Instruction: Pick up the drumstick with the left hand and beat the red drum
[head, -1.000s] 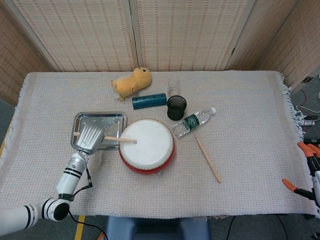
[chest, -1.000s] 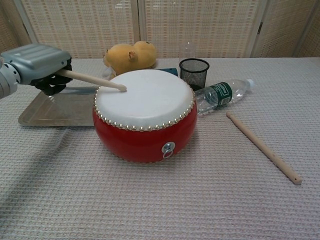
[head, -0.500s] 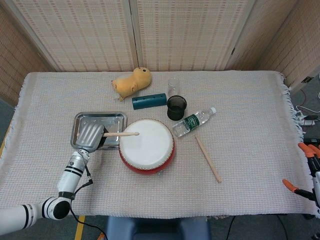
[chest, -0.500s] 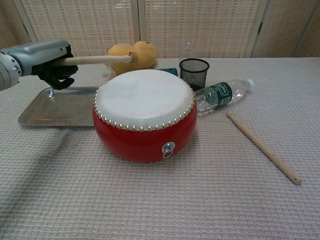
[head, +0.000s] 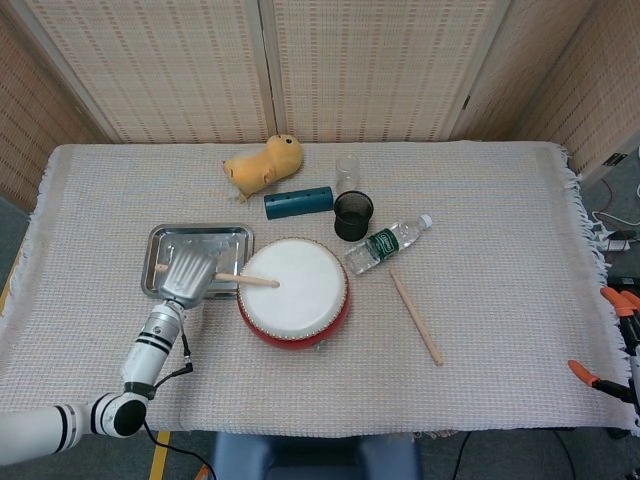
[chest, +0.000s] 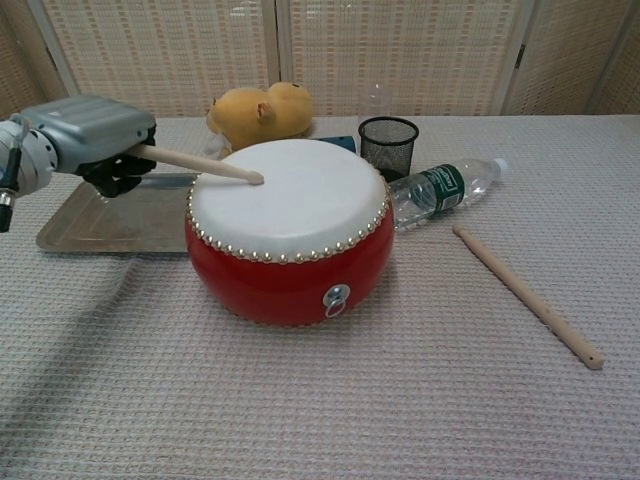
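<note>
At the left of the table (head: 500, 330), above a metal tray (head: 165, 240), the left robot hand (head: 189, 276) is seen with its fingers wrapped around a drumstick (chest: 200, 164), whose tip is laid on the white head of the red drum (chest: 290, 262) just left of its centre. A second drumstick (chest: 525, 295) lies on the cloth to the right of the drum, beside a water bottle (chest: 440, 188). The right robot hand is seen at the right edge of the head view.
</note>
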